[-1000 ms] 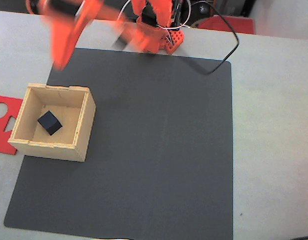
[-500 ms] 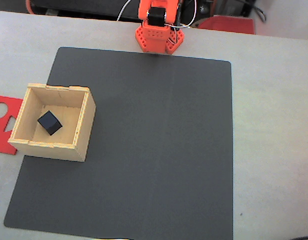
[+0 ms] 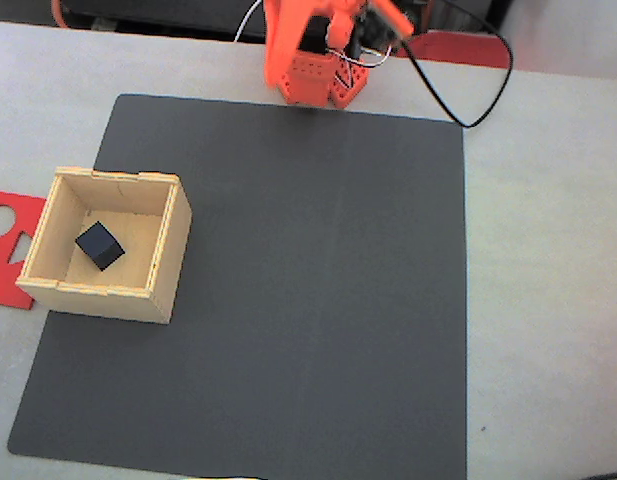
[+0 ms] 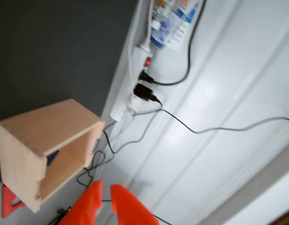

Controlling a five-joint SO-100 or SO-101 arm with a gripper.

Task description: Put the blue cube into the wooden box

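While the orange arm's base (image 3: pixel 313 80) sits at the far edge of the dark grey mat (image 3: pixel 308 300) in the fixed view, the wooden box (image 3: pixel 50 292) stands on the mat's left side, its left wall reaching over the mat edge toward the bench (image 3: pixel 548 300). Inside it the blue cube (image 3: pixel 99 245) lies on the pale floor, turned corner-on to the walls and a little left of the middle, touching none of them. A flat red cut-out sheet (image 3: pixel 2 262) lies on the bench just left of the box, partly tucked behind it. A black cable (image 3: pixel 485 108) loops from the arm out over the bench at the mat's far right corner, and a red tray-like object (image 3: pixel 458 48) rests beyond it. In the wrist view, which is strongly tilted, the end effector (image 4: pixel 103 194) enters from the bottom edge as two orange finger tips with a narrow gap between them, nothing held there; whether it is fully released I cannot tell. The box (image 4: pixel 46 126) appears on its side at the left, with a dark sliver of the cube (image 4: pixel 52 157) inside its opening. A white power strip (image 4: pixel 137 70) with plugs and a red switch light lies on a pale surface, and thin cables (image 4: pixel 214 129) trail across it.
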